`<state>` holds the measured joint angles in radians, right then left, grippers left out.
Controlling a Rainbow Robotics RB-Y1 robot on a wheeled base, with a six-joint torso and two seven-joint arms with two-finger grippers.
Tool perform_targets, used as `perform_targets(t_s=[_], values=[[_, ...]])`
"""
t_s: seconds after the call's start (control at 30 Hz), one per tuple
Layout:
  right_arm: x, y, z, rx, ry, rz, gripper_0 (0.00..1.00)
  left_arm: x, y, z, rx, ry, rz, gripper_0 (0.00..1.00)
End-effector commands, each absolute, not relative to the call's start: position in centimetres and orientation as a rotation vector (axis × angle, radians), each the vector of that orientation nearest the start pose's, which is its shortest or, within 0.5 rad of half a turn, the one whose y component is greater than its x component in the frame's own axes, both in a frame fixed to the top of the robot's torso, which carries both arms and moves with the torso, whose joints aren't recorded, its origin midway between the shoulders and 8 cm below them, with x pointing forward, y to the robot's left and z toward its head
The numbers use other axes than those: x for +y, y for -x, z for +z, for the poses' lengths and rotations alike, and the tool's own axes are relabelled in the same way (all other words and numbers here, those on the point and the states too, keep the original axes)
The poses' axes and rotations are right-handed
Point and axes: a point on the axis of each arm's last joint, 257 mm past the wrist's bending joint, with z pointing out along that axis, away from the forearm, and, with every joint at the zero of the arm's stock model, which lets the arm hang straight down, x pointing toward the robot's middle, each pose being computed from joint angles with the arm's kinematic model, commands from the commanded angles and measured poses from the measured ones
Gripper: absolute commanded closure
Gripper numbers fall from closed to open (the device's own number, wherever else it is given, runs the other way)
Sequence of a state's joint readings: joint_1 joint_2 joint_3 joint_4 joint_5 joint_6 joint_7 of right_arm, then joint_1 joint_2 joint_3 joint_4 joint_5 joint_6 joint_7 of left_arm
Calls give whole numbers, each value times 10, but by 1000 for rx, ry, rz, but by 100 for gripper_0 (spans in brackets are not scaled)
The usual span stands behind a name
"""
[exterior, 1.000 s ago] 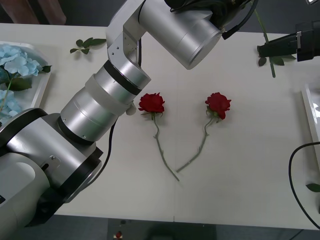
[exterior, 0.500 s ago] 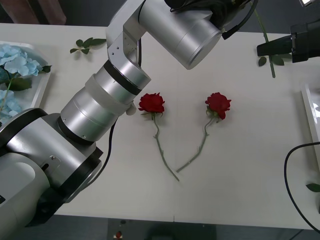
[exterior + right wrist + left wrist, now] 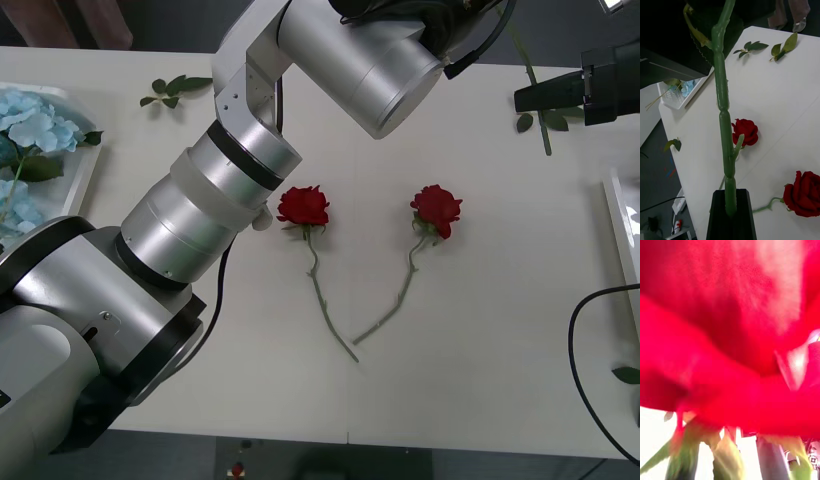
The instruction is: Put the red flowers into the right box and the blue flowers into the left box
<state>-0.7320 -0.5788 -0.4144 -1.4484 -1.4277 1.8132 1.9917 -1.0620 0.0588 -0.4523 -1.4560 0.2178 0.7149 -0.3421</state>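
Note:
My right gripper (image 3: 522, 100), black-fingered, hangs over the table's far right and is shut on the green stem (image 3: 724, 123) of a red flower; that stem (image 3: 537, 105) slants past it in the front view. A red bloom (image 3: 726, 333) sits right against the left wrist camera. My left arm (image 3: 230, 180) reaches up across the table's far middle. Two more red flowers (image 3: 303, 205) (image 3: 437, 210) lie mid-table, stems crossing toward me. The left box (image 3: 85, 170) holds blue flowers (image 3: 35, 125). The rim of the right box (image 3: 618, 230) shows at the right edge.
A loose leaf sprig (image 3: 175, 88) lies at the table's far left, and two sprigs (image 3: 750, 48) (image 3: 784, 47) appear in the right wrist view. A single leaf (image 3: 628, 375) lies by a black cable at the right edge.
The right gripper has edged slightly to the left with the stem in it. The left arm and the roses on the table have not moved.

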Motion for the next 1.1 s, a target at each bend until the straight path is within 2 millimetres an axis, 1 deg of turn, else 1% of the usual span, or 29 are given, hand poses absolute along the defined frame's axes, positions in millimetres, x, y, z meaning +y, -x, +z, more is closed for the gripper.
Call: perform_targets(t_s=[0.03,0.23,0.3,0.33,0.4,0.57,0.67,0.7,0.73,0.77,0.83,0.87,0.9,0.97,1.0,1.07,1.1], values=[[-201,-477,1,1965,881,932,100,-191,-555,111,1668,70,-1208,0],[-206,-476,2,1977,880,919,100,-191,-555,111,1668,70,-1208,0],[-211,-476,1,1990,870,910,100,-191,-555,111,1668,70,-1208,0],[-218,-475,0,2021,850,903,100,-191,-555,111,1668,70,-1208,0],[-224,-472,-3,2063,818,910,100,-191,-555,111,1668,70,-1208,0],[-257,-461,-15,2213,685,902,100,-191,-555,111,1668,70,-1208,0],[-273,-456,-24,2278,610,901,100,-191,-555,111,1668,70,-1208,0],[-281,-453,-29,2311,564,901,100,-189,-559,98,1687,78,-1198,0],[-287,-451,-32,2331,527,900,100,-188,-559,97,1685,80,-1197,0],[-294,-450,-35,2349,492,895,100,-181,-562,104,1670,77,-1185,0],[-310,-448,-42,2390,406,876,100,-176,-563,103,1682,73,-1169,0],[-315,-448,-44,2400,383,866,100,-173,-563,103,1683,74,-1161,0],[-328,-445,-51,2433,322,833,100,-167,-562,104,1692,74,-1139,0],[-340,-442,-56,2464,269,794,100,-161,-560,102,1716,76,-1115,0],[-351,-440,-62,2493,219,747,100,-155,-556,101,1744,78,-1105,0],[-362,-437,-67,2519,167,689,100,-148,-549,97,1781,61,-1083,0],[-374,-433,-72,2538,117,649,100,-142,-543,93,1810,46,-1069,0]])
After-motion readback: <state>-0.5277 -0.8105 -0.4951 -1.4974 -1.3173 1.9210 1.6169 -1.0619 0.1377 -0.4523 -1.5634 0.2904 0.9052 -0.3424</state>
